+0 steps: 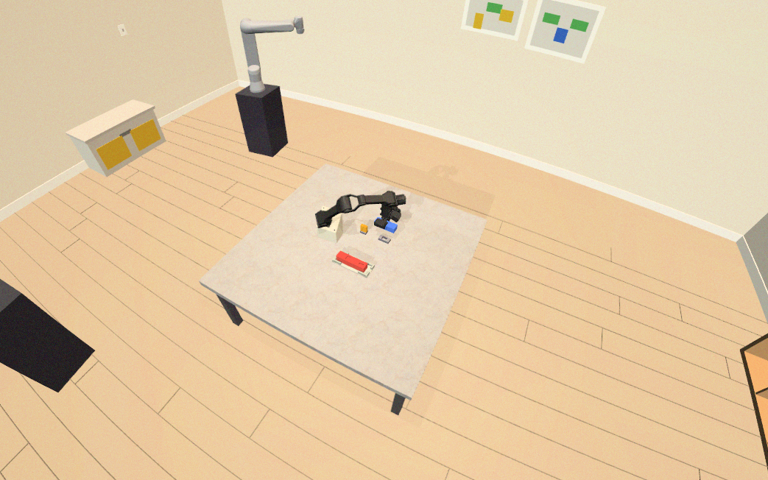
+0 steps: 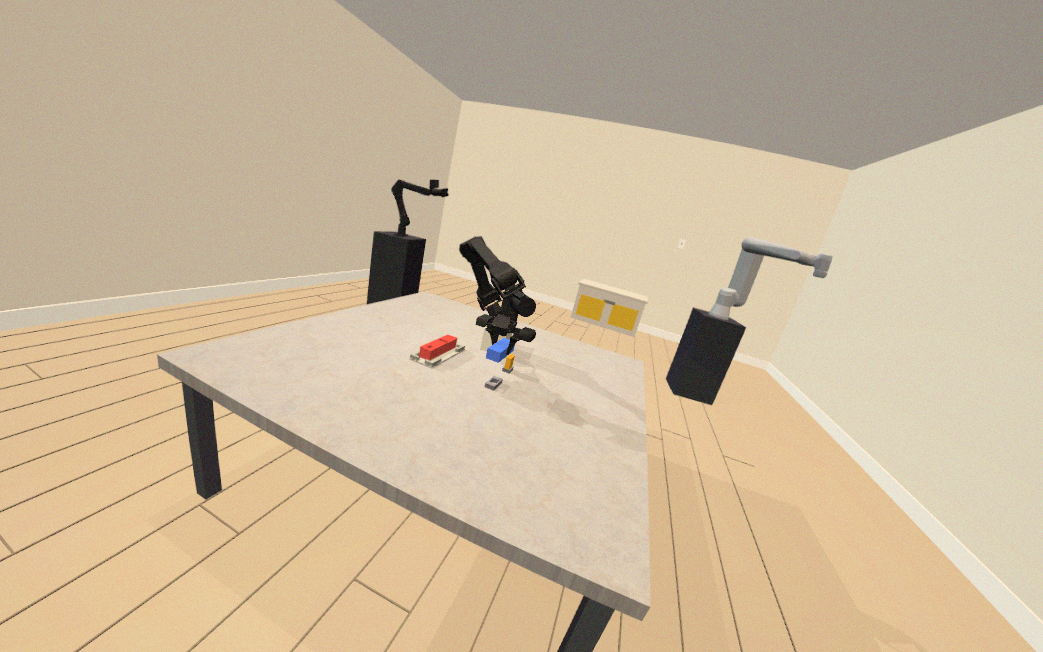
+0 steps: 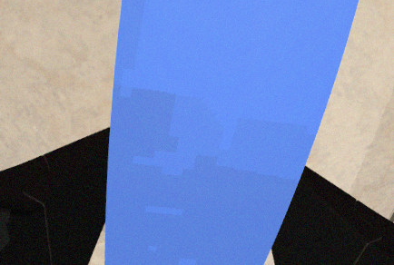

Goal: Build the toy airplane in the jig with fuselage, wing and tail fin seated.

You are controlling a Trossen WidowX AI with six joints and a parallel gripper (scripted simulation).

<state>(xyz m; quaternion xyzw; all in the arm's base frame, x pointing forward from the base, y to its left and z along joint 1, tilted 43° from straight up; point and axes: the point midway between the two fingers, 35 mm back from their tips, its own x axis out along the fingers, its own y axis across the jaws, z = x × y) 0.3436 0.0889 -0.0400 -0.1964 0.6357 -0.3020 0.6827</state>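
Note:
The red fuselage (image 1: 351, 260) (image 2: 437, 347) lies lengthwise in the pale cradle (image 1: 364, 273) (image 2: 431, 362); whether it sits fully flat is too small to tell. My gripper (image 1: 386, 221) (image 2: 501, 344) (image 3: 197, 150) is shut on the blue wing (image 1: 391, 227) (image 2: 497, 350) (image 3: 236, 51), with one finger on each long side in the wrist view. The wing is held above the table, apart from the small grey holder (image 1: 384, 238) (image 2: 493, 383). The orange tail fin (image 1: 363, 227) (image 2: 509, 360) stands upright in a small dark holder near my base. The wing's tab and the fuselage sockets are not clearly visible.
My arm's cream base block (image 1: 330, 230) stands on the table (image 1: 291, 262) (image 2: 330, 388), behind the cradle in the top view. The tail fin stands between that block and the wing there. Other arms on dark pedestals are away from the table.

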